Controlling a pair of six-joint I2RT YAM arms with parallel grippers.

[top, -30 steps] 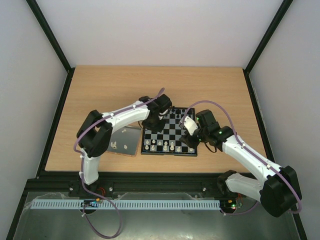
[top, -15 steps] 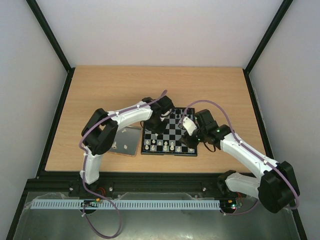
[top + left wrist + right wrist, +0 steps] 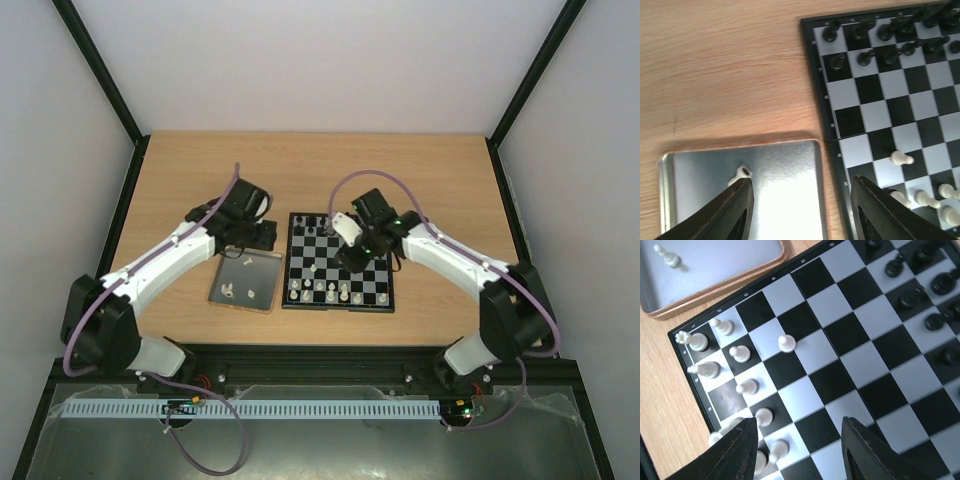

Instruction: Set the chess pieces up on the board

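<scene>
Quick status: most of the white pieces (image 3: 740,354) are lined up in 2 rows along the near edge of the board (image 3: 855,365), and one lone pawn (image 3: 786,343) is parked a row further in. Black pieces (image 3: 865,57) are seen along the far edge. A few white ones are left in the tray (image 3: 785,190), which is set on the desk (image 3: 200,170) just beside the board's left edge.

The left fingers (image 3: 801,187) are held spread over the tray's right side w/ nothing between them. One tray piece (image 3: 742,172) is spotted close by. The right fingers (image 3: 799,425) are spread too, empty, and hung over the board.

Handling, imo: the pieces are judged v. light, hard, smooth plastic, so they're easily tipped or squirted out if pinched off-centre. They're best taken from above, across the narrow waist under the head, w/ a gentle squeeze. Neighbours on the board are packed close, so a narrow opening is prob needed there. At least one of the tray ones is upright.
</scene>
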